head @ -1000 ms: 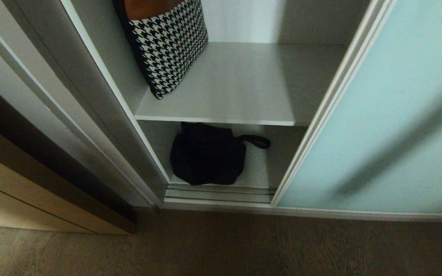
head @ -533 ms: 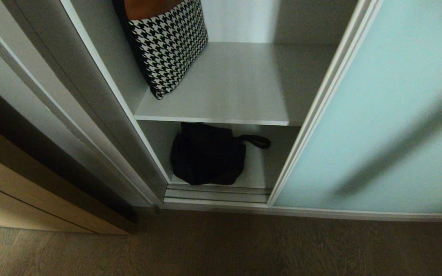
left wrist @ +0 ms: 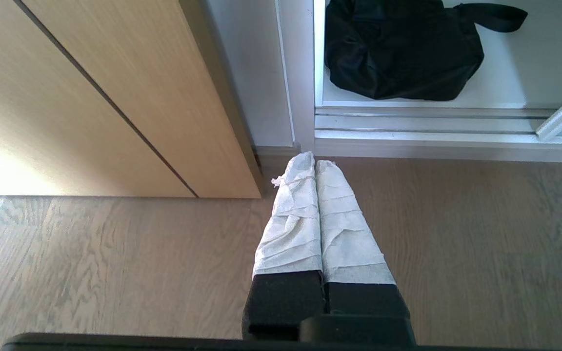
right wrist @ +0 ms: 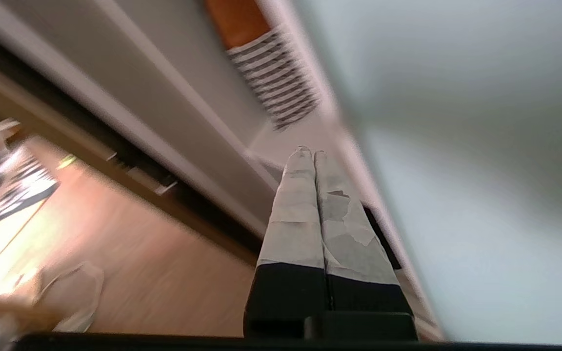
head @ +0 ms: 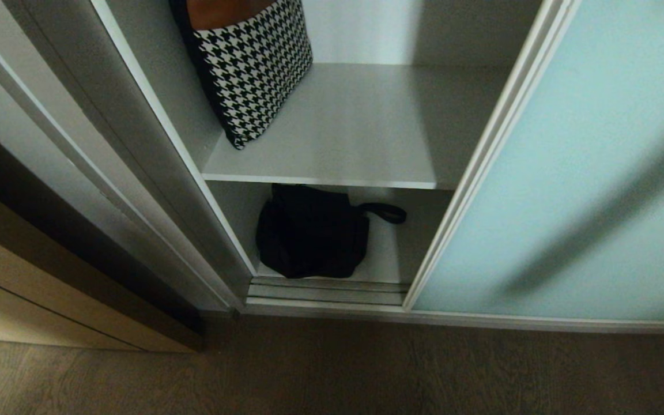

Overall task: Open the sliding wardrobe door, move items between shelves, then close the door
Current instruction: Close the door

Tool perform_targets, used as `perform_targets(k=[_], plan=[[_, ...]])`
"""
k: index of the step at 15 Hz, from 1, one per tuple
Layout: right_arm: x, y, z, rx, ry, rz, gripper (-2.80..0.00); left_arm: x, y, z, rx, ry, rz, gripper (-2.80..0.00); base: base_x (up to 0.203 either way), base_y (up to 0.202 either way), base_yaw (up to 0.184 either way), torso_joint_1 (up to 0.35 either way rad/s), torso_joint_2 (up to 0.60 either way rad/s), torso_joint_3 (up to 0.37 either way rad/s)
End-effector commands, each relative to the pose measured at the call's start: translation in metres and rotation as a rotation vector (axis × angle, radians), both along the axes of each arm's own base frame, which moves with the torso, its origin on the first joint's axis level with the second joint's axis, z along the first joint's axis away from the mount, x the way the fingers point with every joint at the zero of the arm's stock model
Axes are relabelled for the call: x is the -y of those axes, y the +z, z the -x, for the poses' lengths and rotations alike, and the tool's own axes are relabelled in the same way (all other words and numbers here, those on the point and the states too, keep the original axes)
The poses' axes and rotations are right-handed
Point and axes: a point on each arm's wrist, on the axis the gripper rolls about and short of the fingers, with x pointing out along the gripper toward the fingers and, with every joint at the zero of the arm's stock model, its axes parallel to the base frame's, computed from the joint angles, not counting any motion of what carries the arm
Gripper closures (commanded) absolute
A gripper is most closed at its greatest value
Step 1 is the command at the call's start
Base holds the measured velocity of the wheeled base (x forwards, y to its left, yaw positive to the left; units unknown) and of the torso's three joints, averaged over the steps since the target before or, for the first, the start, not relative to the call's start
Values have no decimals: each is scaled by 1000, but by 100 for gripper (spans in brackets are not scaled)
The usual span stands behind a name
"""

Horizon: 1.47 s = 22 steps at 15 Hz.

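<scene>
The sliding wardrobe door (head: 568, 173), frosted pale blue-green glass in a silver frame, covers the right part of the wardrobe and leaves a gap on the left. In that gap a floppy black bag (head: 309, 233) lies on the bottom shelf (head: 384, 253), its strap (head: 387, 212) trailing right. The upper shelf (head: 355, 132) is bare in its middle. Neither gripper shows in the head view. My right gripper (right wrist: 311, 151) is shut and empty, its tips close by the door's (right wrist: 481, 195) framed edge. Shut as well, my left gripper (left wrist: 314, 160) hangs low over the floor before the bag (left wrist: 398, 48).
A black-and-white houndstooth bag (head: 251, 63) with a brown top leans on the upper shelf's left side. A light wood panel (head: 49, 288) stands left of the wardrobe. The silver floor track (head: 326, 291) runs along the wardrobe's base, with wood floor (head: 366, 369) in front.
The door's framed edge has slid slightly to the left, narrowing the gap. The bag and the left gripper have not moved.
</scene>
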Motion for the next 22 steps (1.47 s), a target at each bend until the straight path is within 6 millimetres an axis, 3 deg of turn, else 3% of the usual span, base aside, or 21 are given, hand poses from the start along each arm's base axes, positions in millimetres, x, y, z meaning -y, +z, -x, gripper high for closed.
perform_targets(k=[1,3,6,10,15,22], plan=[[-9,-3,-22,-35,-69,-2,0,0,0,0,-1,1,0,0,0,0,0,0,0,0],[-8,-1,-24,-16,-94,-13,0,0,0,0,-1,1,0,0,0,0,0,0,0,0],[1,5,-12,24,-107,-28,0,0,0,0,-1,1,0,0,0,0,0,0,0,0],[-2,3,-20,14,-111,-23,0,0,0,0,-1,1,0,0,0,0,0,0,0,0],[-20,-6,-45,-16,-82,-12,0,0,0,0,-1,1,0,0,0,0,0,0,0,0],[-57,-16,-59,-15,34,35,0,0,0,0,-1,1,0,0,0,0,0,0,0,0]])
